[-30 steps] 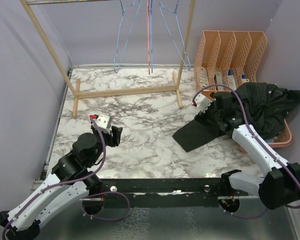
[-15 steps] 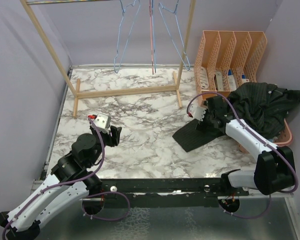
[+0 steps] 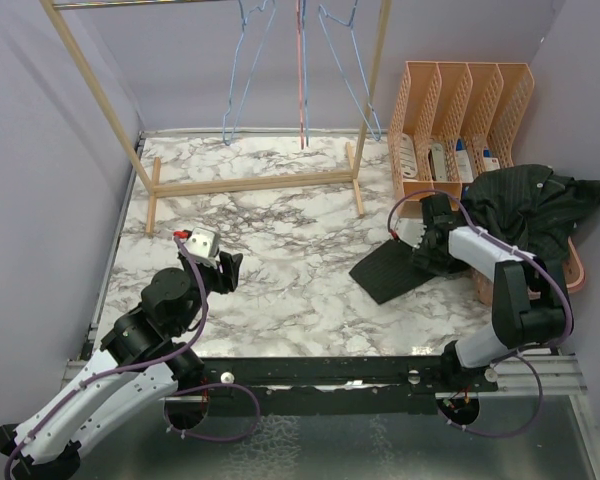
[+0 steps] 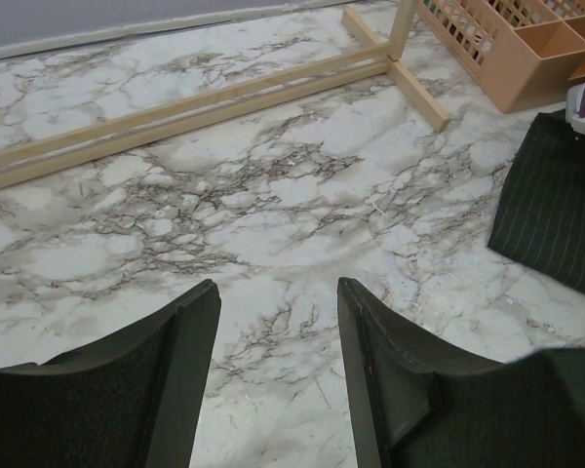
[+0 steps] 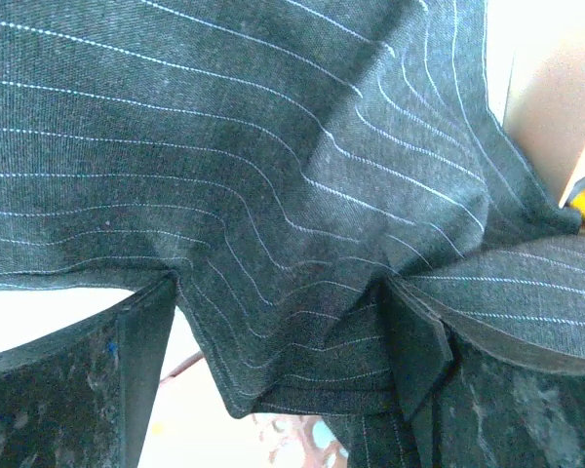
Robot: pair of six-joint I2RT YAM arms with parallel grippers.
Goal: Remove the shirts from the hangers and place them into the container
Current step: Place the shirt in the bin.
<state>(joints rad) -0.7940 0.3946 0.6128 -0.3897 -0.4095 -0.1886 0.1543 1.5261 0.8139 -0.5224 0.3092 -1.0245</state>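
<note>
**Hangers point(image 3: 300, 80) bare, pinstriped shirt point(image 3: 525, 210) half in the basket point(image 3: 577, 272)**

On the far rack point(image 3: 255, 183) the hangers hang empty. The pinstriped shirt lies heaped over the basket at the right, and one flap point(image 3: 385, 272) spills left onto the table point(image 3: 280, 230). The right gripper point(image 5: 278, 292) is spread around a fold of that cloth, not pinching it. The left gripper point(image 4: 276, 288) is spread and empty at the near left. The task looks nearly done, with only the flap left to tuck in. No other shirts show.

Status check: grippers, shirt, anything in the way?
Left gripper open, empty. Right gripper open around pinstriped shirt. Shirt heaped on basket, one end lying on table. Nothing obstructing.
</note>
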